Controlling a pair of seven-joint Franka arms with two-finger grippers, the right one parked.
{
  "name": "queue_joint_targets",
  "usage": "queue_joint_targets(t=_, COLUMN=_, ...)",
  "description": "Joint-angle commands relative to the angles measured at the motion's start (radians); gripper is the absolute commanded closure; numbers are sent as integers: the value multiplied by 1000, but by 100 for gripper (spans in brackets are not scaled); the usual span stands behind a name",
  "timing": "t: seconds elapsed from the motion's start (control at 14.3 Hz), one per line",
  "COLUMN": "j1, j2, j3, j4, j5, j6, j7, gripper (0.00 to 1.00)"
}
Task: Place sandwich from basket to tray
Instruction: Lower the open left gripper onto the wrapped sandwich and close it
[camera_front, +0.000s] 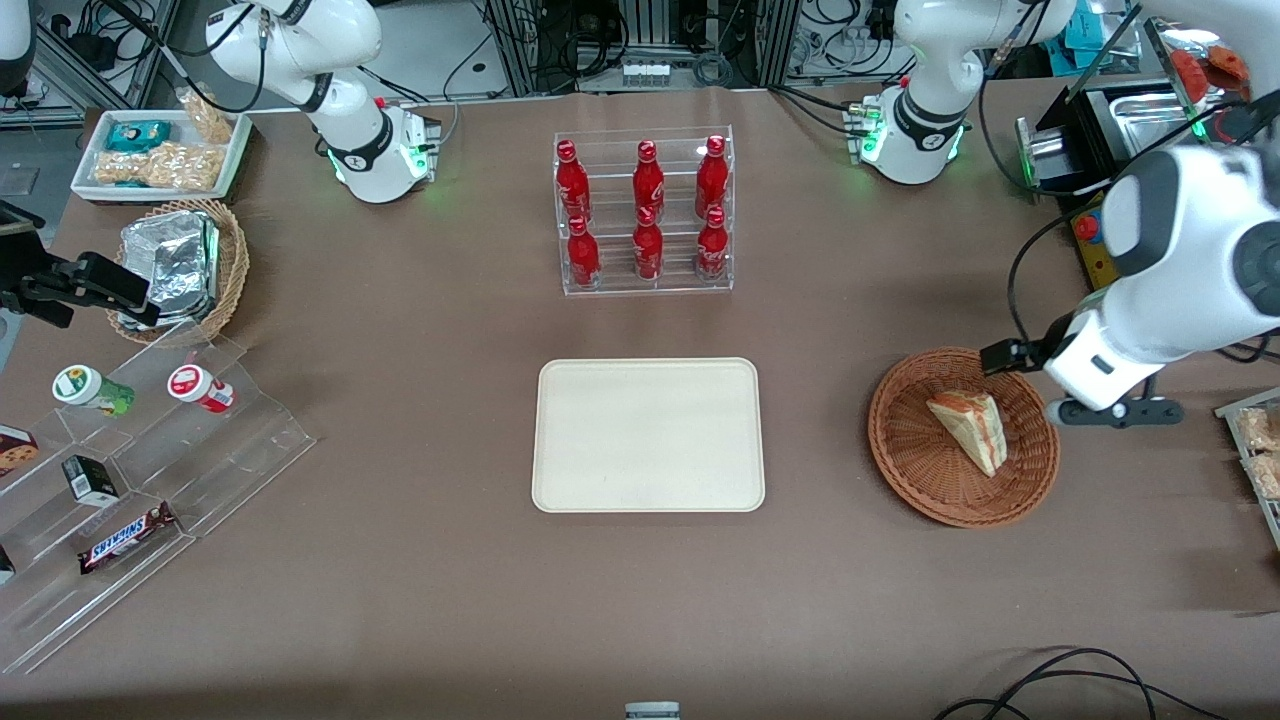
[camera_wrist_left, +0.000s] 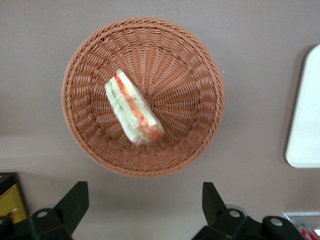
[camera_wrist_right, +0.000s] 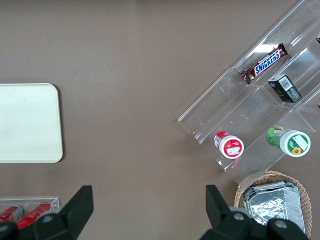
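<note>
The sandwich (camera_front: 970, 428) (camera_wrist_left: 132, 109), a clear-wrapped white-bread wedge with red-orange filling, lies in the reddish-brown wicker basket (camera_front: 915, 460) (camera_wrist_left: 195, 85). The cream tray (camera_front: 648, 435) (camera_wrist_left: 306, 120) sits bare mid-table, beside the basket toward the parked arm's end. My left gripper (camera_front: 1112, 411) (camera_wrist_left: 144, 200) hovers above the table just outside the basket's rim, toward the working arm's end. It is open wide, with only bare tabletop between its black fingers (camera_wrist_left: 75, 200). Nothing is held.
A clear rack of red bottles (camera_front: 645, 212) stands farther from the front camera than the tray. A tan basket of foil packets (camera_front: 180, 265), a white snack tray (camera_front: 160, 150) and a clear stepped stand (camera_front: 150, 470) sit at the parked arm's end.
</note>
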Motion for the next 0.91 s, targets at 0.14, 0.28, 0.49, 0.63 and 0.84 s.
queue_joint_targets(t=0.14, j1=3, j2=1, j3=28, j4=-136, j5=4, j6=192, j7=-36, gripper=0)
queue_joint_targets(t=0.28, j1=3, j2=1, j3=28, j4=-201, j5=4, j6=308, j7=-162, gripper=0)
queue_joint_targets(t=0.49, j1=3, j2=44, j3=28, j4=-210, j5=3, j6=370, j7=-443, gripper=0)
queue_joint_targets(t=0.63, j1=2, j2=85, j3=28, j4=-210, j5=4, j6=427, j7=-641, gripper=0)
queue_joint_targets(t=0.84, j1=0, j2=139, j3=28, j4=-212, j5=4, j6=468, j7=-736, gripper=0)
